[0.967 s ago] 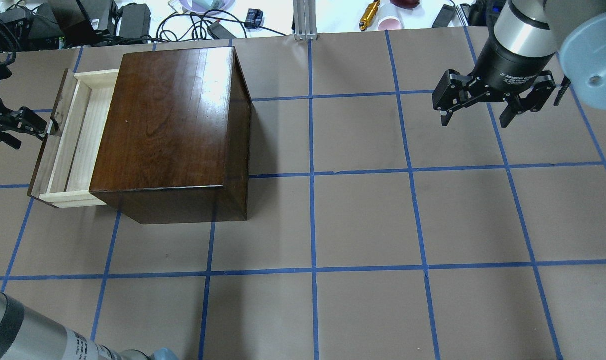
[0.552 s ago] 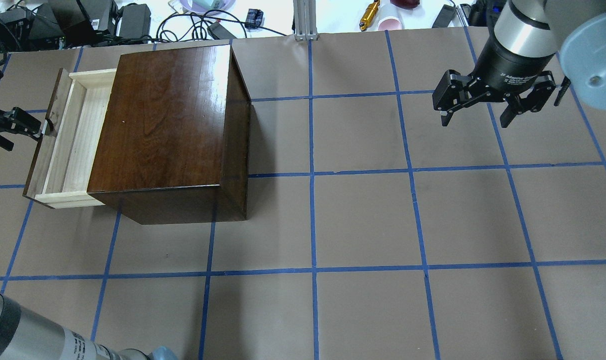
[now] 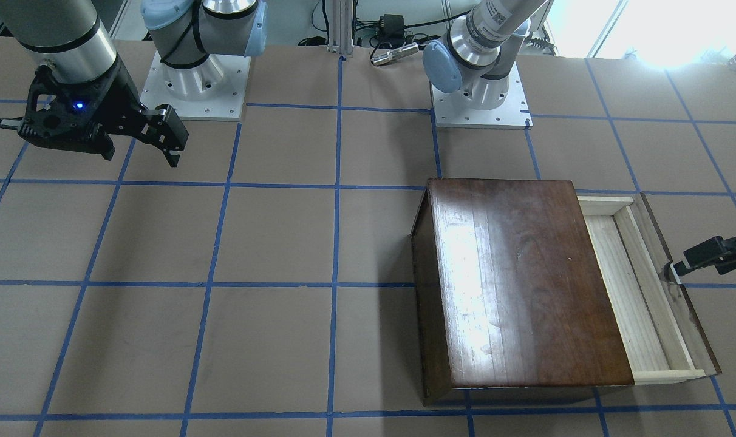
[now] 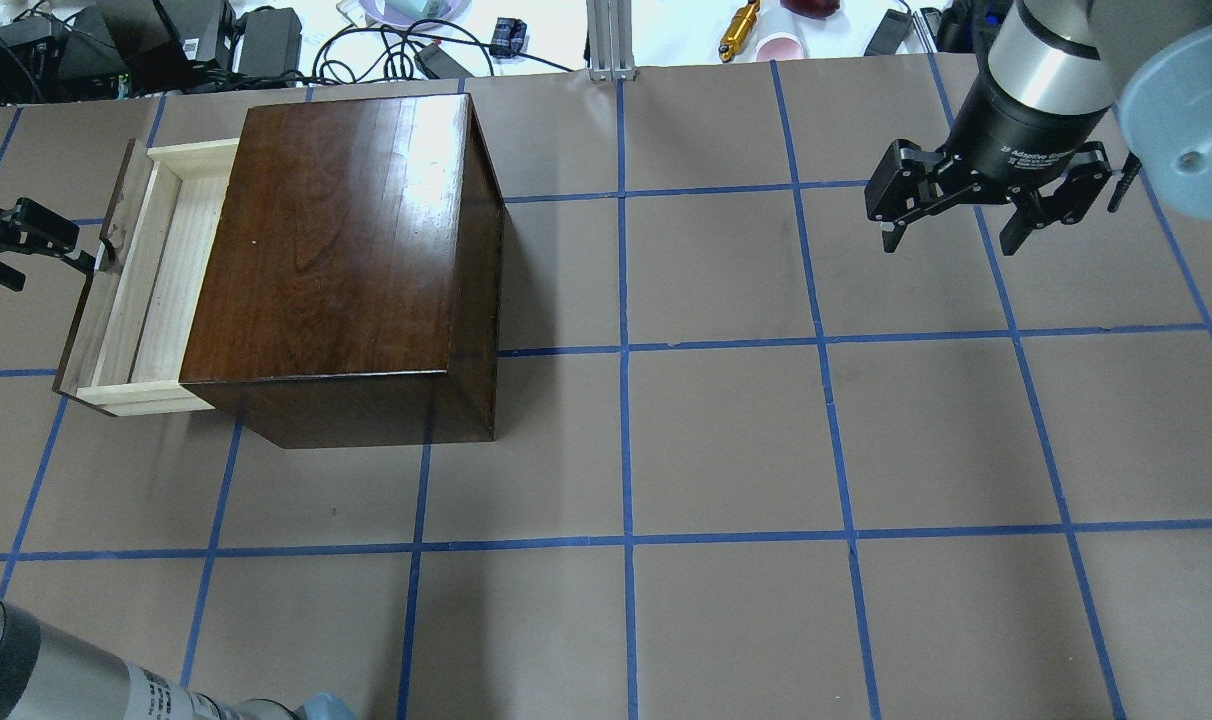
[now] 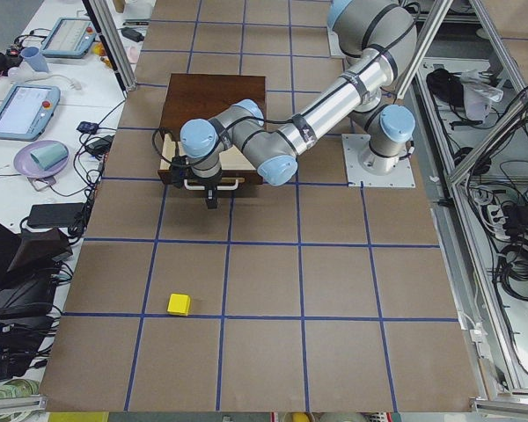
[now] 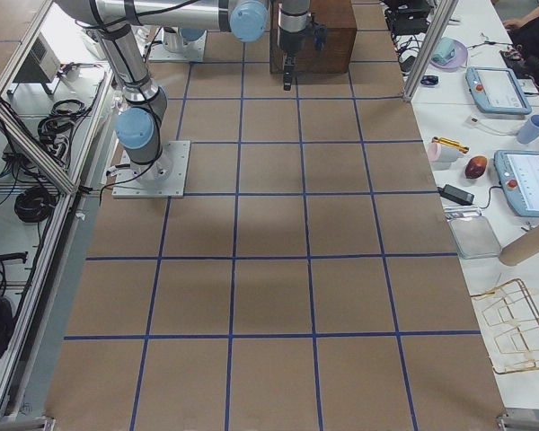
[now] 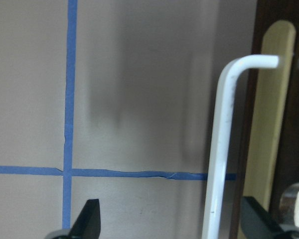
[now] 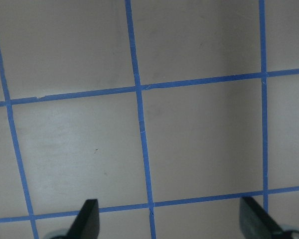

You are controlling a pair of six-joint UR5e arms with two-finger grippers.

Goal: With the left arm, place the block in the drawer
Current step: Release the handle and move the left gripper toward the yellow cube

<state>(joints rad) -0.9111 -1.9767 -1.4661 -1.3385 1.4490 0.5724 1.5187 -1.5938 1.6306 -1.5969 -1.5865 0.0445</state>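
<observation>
— Block? It lies on the table, out in front of the cabinet and well apart from it. Nothing holds it.

— So none of the job is done?

— One part is, I'd say. The drawer stands pulled partway out, and its pale floor is bare as far as I can see. The main work is left: go to the block, take it, carry it over and drop it in.

— What about the left gripper?

— It sits right at the drawer front, jaws spread wide. The white handle runs between its fingers, closer to one of them. The wrist camera shows a gap on both sides. It clamps nothing.

— And the other one?

— The right gripper hangs over the table on the far side, also wide and empty. It looks to have no part in this.

— Any worry?

— The left arm should back clear of the handle before it swings toward the block. Otherwise a finger could catch it and drag the drawer.
</observation>
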